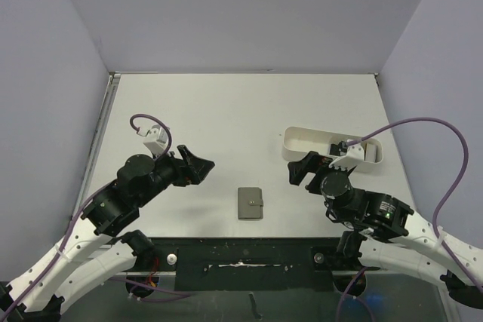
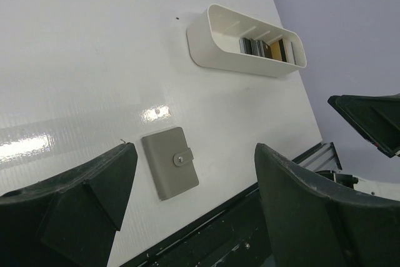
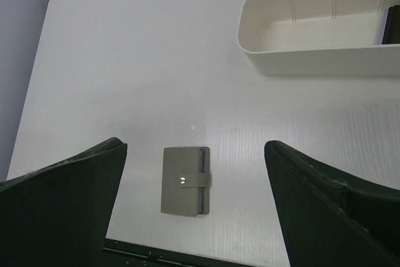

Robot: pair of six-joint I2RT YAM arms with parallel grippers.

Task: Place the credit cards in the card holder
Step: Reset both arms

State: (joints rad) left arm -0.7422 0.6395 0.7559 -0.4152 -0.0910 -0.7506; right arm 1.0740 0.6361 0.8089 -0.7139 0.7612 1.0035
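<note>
The card holder point(image 1: 250, 203) lies closed and snapped flat on the white table near its front edge, between the two arms; it also shows in the left wrist view point(image 2: 170, 162) and the right wrist view point(image 3: 185, 181). The credit cards point(image 2: 265, 48) stand on edge in the right end of a white oblong tray point(image 2: 206, 42); from above they are partly hidden point(image 1: 339, 145) by the right wrist. My left gripper point(image 1: 201, 165) hovers open to the left of the holder, holding nothing point(image 2: 195, 149). My right gripper point(image 1: 297, 172) is open to the holder's right, beside the tray, and also holds nothing point(image 3: 195, 144).
The tray point(image 1: 302, 135) sits at the right of the table, its left half without cards point(image 3: 300, 60). A black rail point(image 1: 241, 250) runs along the near table edge just in front of the holder. Purple walls enclose the table on three sides.
</note>
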